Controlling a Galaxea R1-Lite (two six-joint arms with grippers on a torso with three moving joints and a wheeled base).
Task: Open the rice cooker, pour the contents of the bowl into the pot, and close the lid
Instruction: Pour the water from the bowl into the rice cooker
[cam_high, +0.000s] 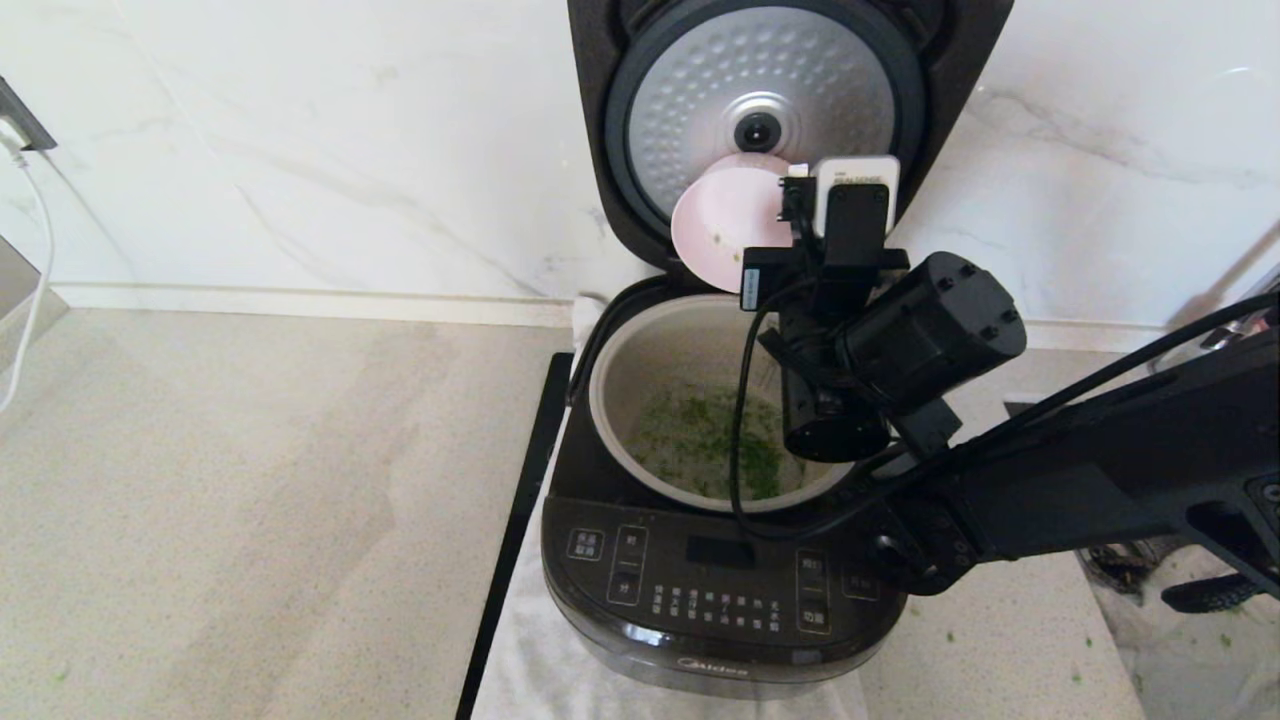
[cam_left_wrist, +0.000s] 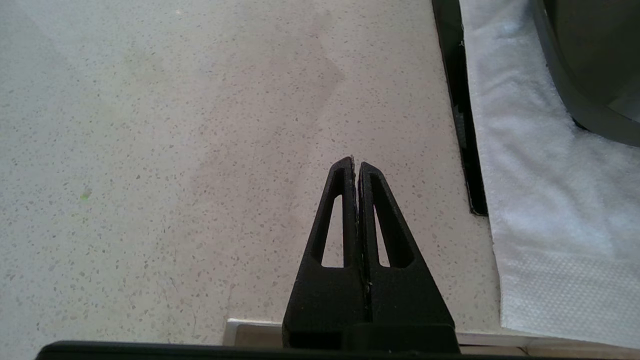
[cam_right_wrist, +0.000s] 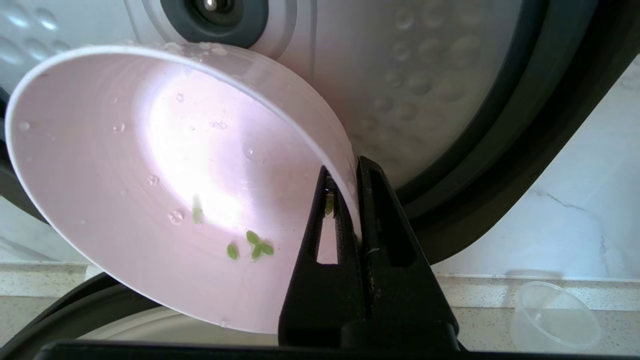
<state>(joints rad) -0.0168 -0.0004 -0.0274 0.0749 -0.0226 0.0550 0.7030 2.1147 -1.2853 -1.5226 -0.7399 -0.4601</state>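
Rice cooker (cam_high: 720, 590) placement is shown in the head view: the glossy black Midea unit stands on a white cloth (cam_high: 540, 660) on the speckled counter (cam_high: 250, 500), against a marble wall. The lid (cam_high: 770, 110) is raised upright, with its dimpled silver inner plate facing forward. The pot (cam_high: 640, 370) sits inside the cooker, and chopped green bits (cam_high: 715, 440) are spread across its floor. The bowl (cam_high: 722, 222) is held above the rear of the pot, in front of the lid, tipped steeply so that its pink interior faces forward and to the left. The right gripper (cam_high: 795, 215) is located at the bowl's right rim; the right arm reaches in from the lower right, across the pot.

In the left wrist view, the left gripper (cam_left_wrist: 356, 165) is seen above bare counter with its fingers pressed together and nothing between them. The cloth edge and a part of the cooker's base (cam_left_wrist: 590, 75) are seen to one side.

In the right wrist view, the right gripper (cam_right_wrist: 344, 172) is clamped on the bowl's rim, one finger inside and one outside. The bowl (cam_right_wrist: 165, 175) is nearly empty: water droplets and a few green bits (cam_right_wrist: 252, 247) cling to the pink wall. The inner plate of the lid (cam_right_wrist: 410, 75) is seen just behind the bowl. A clear plastic cup (cam_right_wrist: 555, 317) stands on the counter near the wall.
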